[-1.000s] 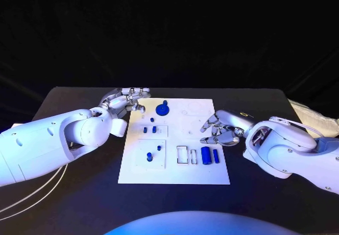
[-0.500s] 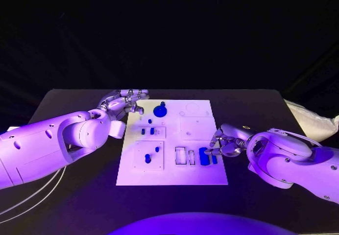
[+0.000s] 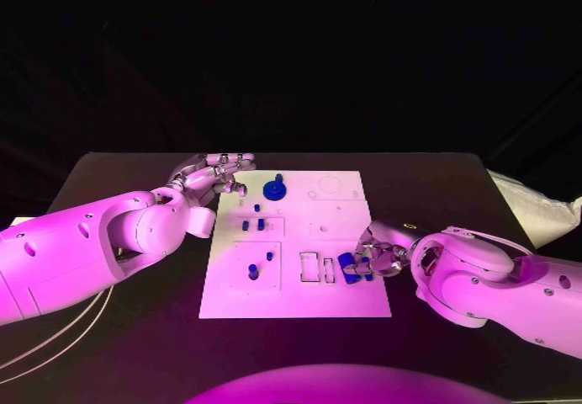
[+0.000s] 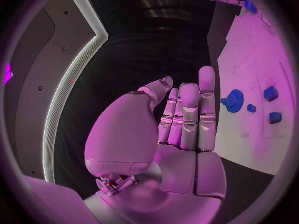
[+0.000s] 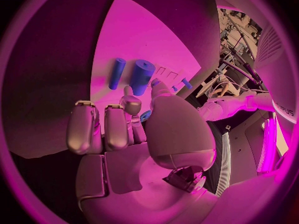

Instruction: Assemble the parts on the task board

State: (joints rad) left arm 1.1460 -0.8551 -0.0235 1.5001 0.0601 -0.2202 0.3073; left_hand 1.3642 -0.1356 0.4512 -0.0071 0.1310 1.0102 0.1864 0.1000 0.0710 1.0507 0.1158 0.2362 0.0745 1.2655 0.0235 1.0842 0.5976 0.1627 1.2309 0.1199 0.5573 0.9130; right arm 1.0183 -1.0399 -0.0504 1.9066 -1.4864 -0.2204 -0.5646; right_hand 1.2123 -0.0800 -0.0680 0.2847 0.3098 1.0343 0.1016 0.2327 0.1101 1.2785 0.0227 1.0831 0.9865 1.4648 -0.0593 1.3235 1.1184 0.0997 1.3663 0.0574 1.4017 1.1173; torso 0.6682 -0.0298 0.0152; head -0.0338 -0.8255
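From the head, the board [image 3: 295, 286] lies mid-table, the right hand [image 3: 376, 252] curled over blue parts [image 3: 351, 271] at its right edge, grip unclear; the left wrist shows the left hand [image 4: 177, 129] empty, fingers straight beside the gear [image 4: 234, 101]; the right wrist shows fingers [image 5: 93, 127] bent near a cylinder [image 5: 142, 75].

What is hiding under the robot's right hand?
Two blue parts on the task board: a fat cylinder and a thin bar. From above, the right hand partly covers them.
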